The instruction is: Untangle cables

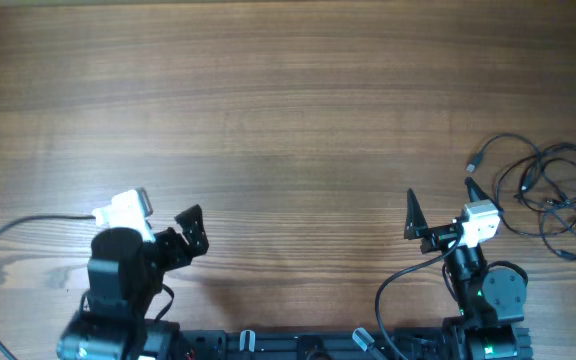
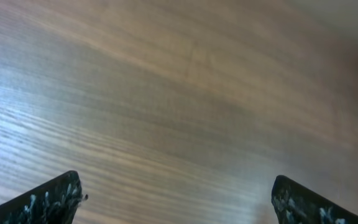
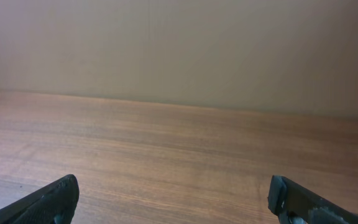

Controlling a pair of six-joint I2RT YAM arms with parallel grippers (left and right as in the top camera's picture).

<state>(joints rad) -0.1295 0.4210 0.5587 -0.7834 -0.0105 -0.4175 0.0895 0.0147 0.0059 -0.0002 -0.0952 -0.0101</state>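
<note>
Cables (image 1: pixel 553 195): one tangled heap at the right edge of your table (image 1: pixel 288 120), untouched; nothing done, all untangling left. Left gripper (image 2: pixel 176 186): spread, empty, well apart. Right gripper (image 3: pixel 173 186): spread, empty, near the heap.

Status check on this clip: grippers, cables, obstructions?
Left gripper open, empty. Right gripper open, empty. Cables tangled, right of right gripper, untouched. Nothing in the way.
</note>
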